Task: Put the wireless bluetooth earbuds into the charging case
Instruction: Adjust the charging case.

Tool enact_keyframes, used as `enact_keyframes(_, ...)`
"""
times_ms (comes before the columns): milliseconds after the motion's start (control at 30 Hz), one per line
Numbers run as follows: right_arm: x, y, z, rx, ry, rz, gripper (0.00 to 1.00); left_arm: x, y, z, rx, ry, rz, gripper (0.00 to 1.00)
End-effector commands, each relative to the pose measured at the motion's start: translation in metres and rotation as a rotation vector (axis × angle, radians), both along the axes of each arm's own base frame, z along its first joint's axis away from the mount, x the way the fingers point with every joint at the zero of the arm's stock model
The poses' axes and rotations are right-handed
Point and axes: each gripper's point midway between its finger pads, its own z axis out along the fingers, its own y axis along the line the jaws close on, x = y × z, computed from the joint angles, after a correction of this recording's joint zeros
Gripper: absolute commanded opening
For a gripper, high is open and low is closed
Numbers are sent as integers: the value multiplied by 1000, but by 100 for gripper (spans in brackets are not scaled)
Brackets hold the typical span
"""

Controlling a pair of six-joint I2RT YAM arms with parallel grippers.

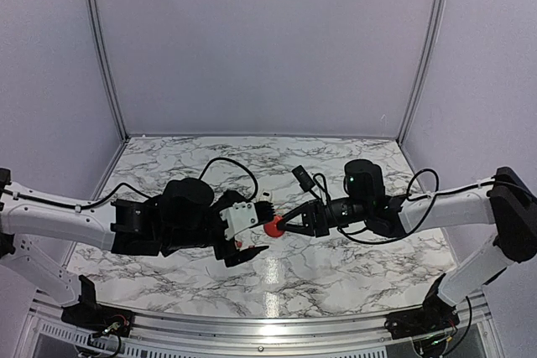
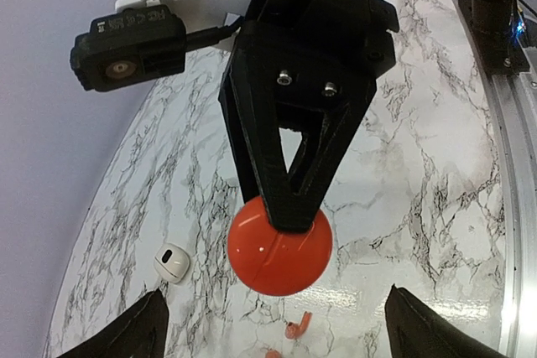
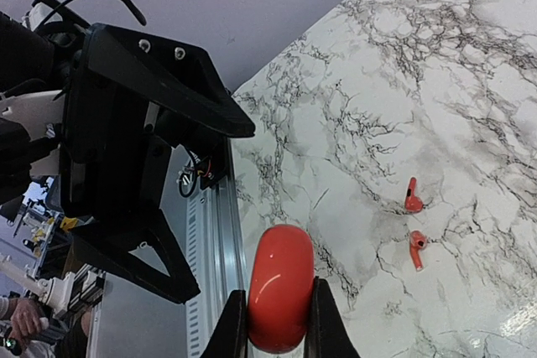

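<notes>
Right gripper point(image 3: 281, 324) pinching red charging case in midair; left gripper point(image 1: 257, 225) standing spread wide, facing it. Two red earbuds point(image 3: 413, 197) lying on marble table point(image 3: 470, 56) beneath, untouched; white object point(image 2: 172, 263) lying further off.

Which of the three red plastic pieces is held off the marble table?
The large glossy red charging case, pinched in the right gripper; both tiny stemmed red earbuds lie loose on the marble tabletop.

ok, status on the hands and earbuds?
Left hand open, empty. Right hand shut on red charging case. Both earbuds loose on table, white object apart. Nothing covering them.
</notes>
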Motion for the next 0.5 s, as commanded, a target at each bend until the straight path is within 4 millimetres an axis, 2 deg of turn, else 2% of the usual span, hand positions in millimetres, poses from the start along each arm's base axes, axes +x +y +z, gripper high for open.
enact_keyframes(0, -12, 6, 15, 10, -17, 75, 0, -2, -9, 2, 56, -31, -37, 90)
enact_keyframes(267, -22, 9, 18, 13, -5, 115, 0, -9, -20, -6, 120, -58, -81, 85)
enact_keyframes(467, -29, 12, 18, 4, -3, 142, 0, -9, -22, -11, 153, -78, -89, 77)
